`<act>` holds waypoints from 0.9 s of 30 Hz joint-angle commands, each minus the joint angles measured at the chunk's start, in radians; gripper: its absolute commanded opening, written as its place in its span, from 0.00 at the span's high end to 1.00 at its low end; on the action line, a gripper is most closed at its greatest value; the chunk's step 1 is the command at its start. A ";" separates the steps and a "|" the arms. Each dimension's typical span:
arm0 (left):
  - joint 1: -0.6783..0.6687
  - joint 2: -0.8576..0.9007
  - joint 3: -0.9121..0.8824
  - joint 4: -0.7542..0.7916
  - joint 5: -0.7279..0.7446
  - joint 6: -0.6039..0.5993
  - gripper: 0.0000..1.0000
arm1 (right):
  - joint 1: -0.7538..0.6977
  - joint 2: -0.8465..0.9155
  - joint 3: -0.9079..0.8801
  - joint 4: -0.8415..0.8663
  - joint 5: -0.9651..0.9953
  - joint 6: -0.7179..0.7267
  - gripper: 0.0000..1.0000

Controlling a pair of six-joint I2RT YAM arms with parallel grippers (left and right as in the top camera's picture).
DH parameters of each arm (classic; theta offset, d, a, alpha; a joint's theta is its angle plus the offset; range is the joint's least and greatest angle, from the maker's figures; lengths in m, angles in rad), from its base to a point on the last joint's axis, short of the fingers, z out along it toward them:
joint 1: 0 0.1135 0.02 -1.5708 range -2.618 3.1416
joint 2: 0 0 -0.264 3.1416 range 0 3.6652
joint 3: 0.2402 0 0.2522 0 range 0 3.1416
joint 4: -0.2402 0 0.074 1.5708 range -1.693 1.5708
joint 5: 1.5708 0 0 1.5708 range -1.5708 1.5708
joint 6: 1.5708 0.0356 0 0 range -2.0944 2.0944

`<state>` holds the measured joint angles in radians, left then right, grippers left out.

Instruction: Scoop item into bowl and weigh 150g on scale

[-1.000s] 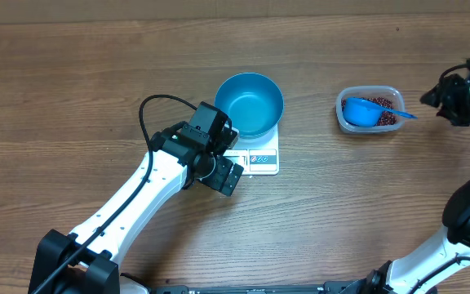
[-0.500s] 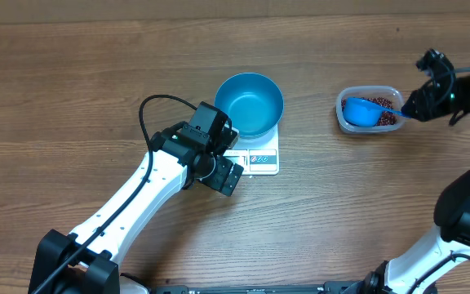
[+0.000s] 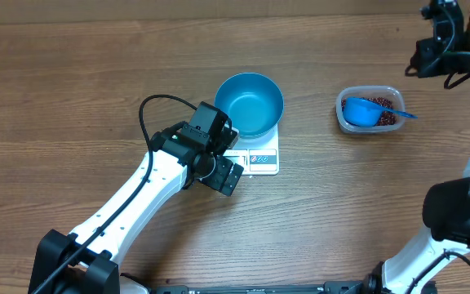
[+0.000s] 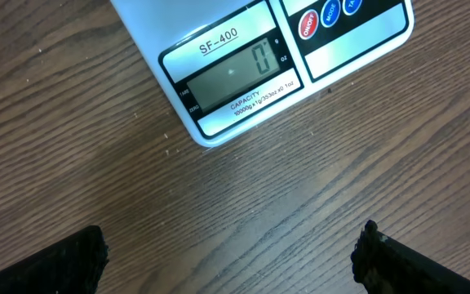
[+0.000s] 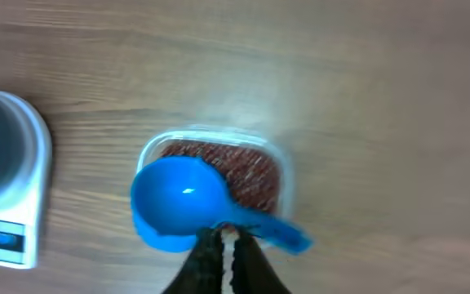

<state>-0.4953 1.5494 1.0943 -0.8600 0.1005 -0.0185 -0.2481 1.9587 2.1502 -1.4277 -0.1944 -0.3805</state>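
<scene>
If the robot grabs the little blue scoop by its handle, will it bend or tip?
It probably won't bend: the scoop looks like hard, shiny plastic, so it may be slippery. Its big cup rests on loose beans in the tub while the thin handle pokes over the rim, so it might tilt cup-down when lifted.

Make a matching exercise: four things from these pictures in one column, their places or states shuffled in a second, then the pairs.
1. round bright blue bowl
2. small blue plastic handled scoop
3. left gripper
4. right gripper

A. shut, holding nothing
B. on the flat white square scale
C. open wide
D. in the clear plastic tub, on dark red beans

Pairs: 1-B, 2-D, 3-C, 4-A
</scene>
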 commanded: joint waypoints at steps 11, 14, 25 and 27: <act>0.004 -0.018 0.003 0.001 -0.004 0.019 0.00 | 0.097 0.019 -0.307 0.222 -0.006 0.396 0.96; 0.004 -0.018 0.003 0.001 -0.004 0.019 0.01 | 0.097 0.019 -0.364 0.236 -0.009 0.441 0.96; 0.004 -0.018 0.003 0.001 -0.004 0.019 0.00 | 0.144 0.019 -0.423 0.069 -0.008 0.545 0.96; 0.004 -0.018 0.003 0.001 -0.003 0.019 0.00 | 0.144 0.019 -0.423 0.056 -0.008 0.594 0.96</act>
<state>-0.4957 1.5494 1.0943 -0.8597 0.1005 -0.0185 -0.1101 1.9743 1.7275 -1.3624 -0.2028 0.1219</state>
